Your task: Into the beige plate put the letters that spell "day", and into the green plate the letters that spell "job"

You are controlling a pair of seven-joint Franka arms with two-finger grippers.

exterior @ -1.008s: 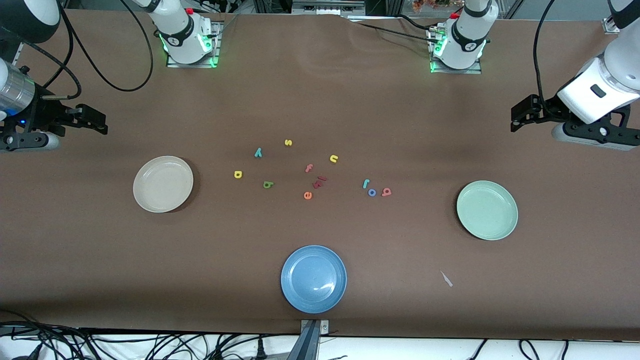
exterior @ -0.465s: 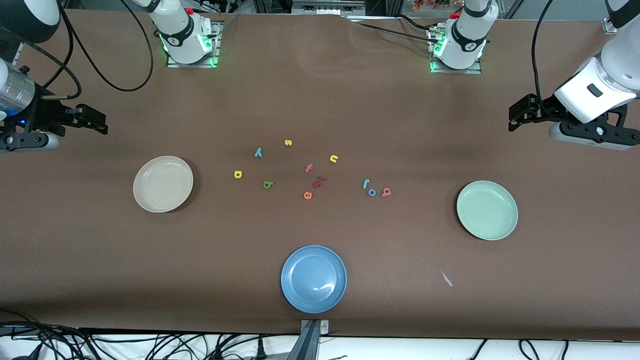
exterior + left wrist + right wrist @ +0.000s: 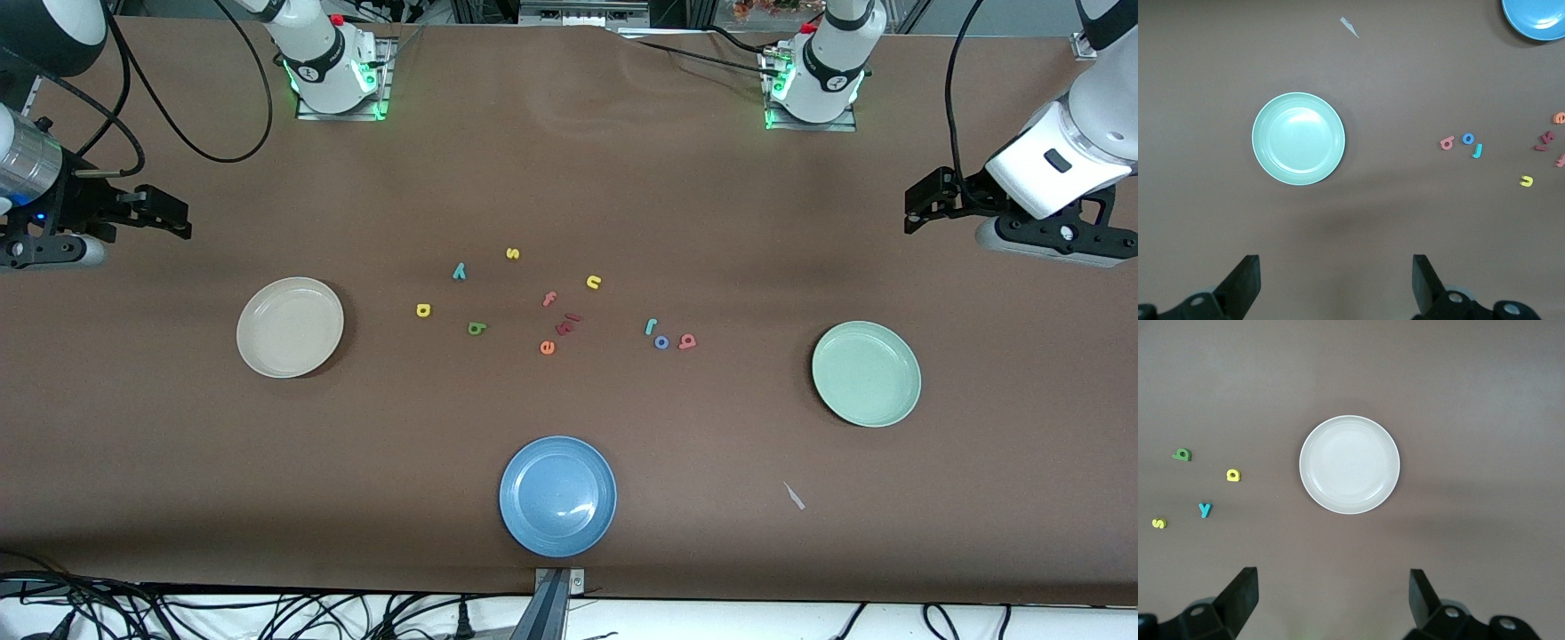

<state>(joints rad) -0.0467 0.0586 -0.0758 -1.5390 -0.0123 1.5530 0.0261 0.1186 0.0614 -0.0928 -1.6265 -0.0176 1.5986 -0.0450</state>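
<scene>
A brown matte table cover (image 3: 569, 178) is spanning nearly the whole front view, and soft shadows are lying across it. A slight ripple is showing in the cover near the edge by the bases. Black cables (image 3: 178, 613) are trailing along a white strip (image 3: 800, 622) below the table's near edge. A small metal bracket (image 3: 558, 580) is sitting at the middle of that edge. Green lights (image 3: 382, 84) are glowing at the mounting plates.

Robotics lab, bolted arm bases (image 3: 336, 67), brown-covered table (image 3: 569, 178), loose cables (image 3: 178, 613)
</scene>
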